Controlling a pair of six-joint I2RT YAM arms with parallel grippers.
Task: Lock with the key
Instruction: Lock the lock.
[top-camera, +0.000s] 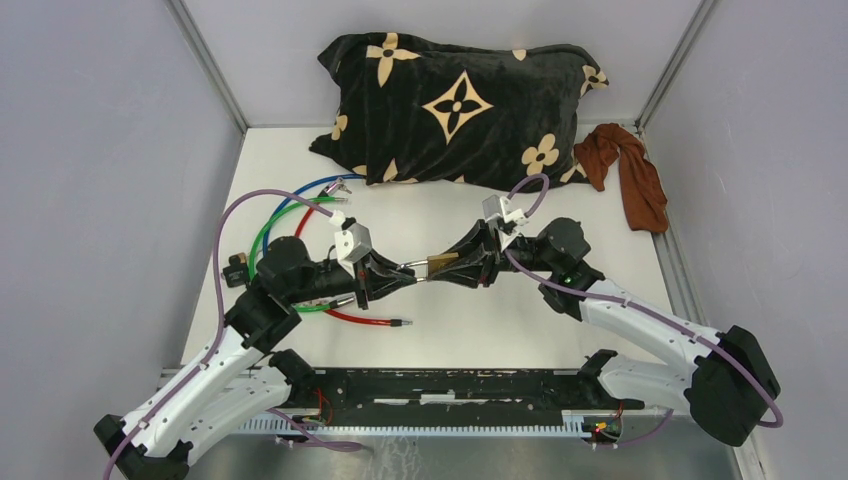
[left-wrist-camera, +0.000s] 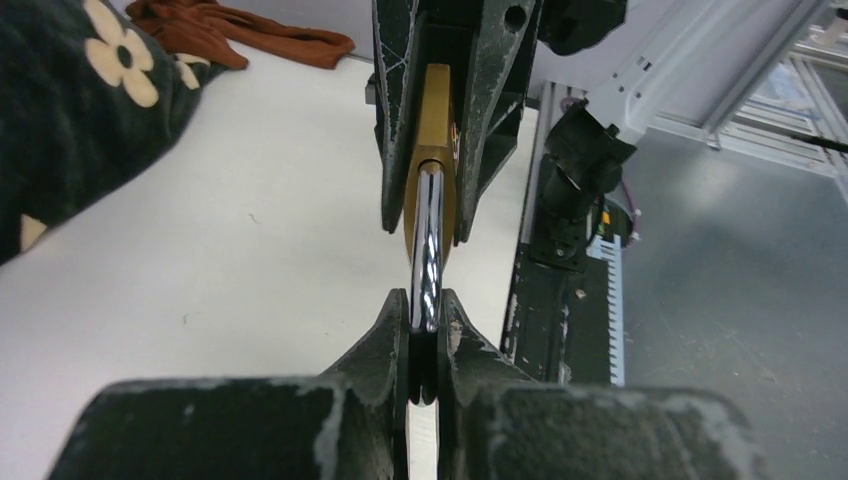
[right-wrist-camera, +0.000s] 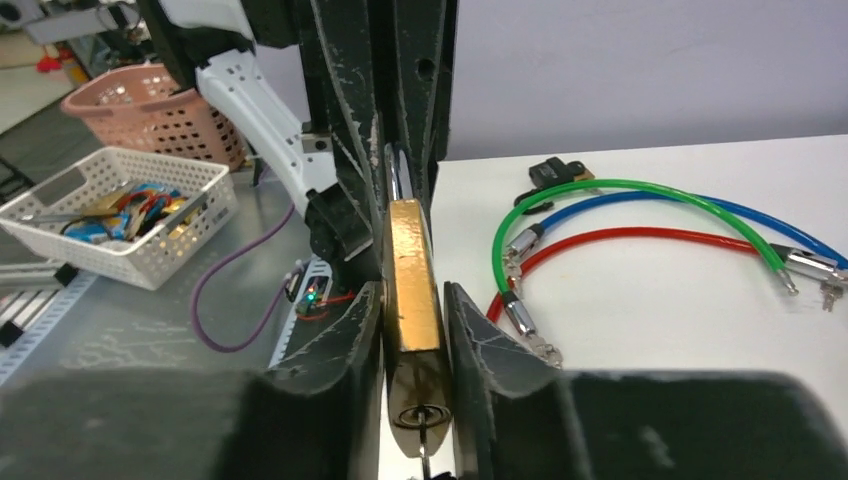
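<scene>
Brass gleamed at the middle of it all: the padlock (top-camera: 445, 262) hung in the air above the centre of the table (top-camera: 520, 330), lying on its side, stretched between the two arms and touching nothing else. Its body was flat and gold-coloured, a little scuffed, and its chrome shackle (left-wrist-camera: 428, 250) ran out bright and curved toward the left arm.

From where I stood, the hold looked like a deliberate split of labour. The left claw (left-wrist-camera: 427, 322) was clamped shut on the shackle, pinching the thin steel loop between its pads. The right claw (right-wrist-camera: 412, 300) had its two fingers closed against the flat brass faces of the body. With each end pinned, the lock could not swing, and I judged that was the point: shackle and body could be pushed together along one line. A small key (right-wrist-camera: 421, 448) sat in the keyhole at the end facing the right wrist, only partly visible, free of either claw. Whether the shackle was fully seated I could not tell.

Further out, three cable locks (right-wrist-camera: 640, 190), green, blue and red, lay looped on the table behind the left arm. A black pillow (top-camera: 460, 110) with cream flowers sat against the far wall, a rust-brown cloth (top-camera: 630, 175) crumpled beside it.
</scene>
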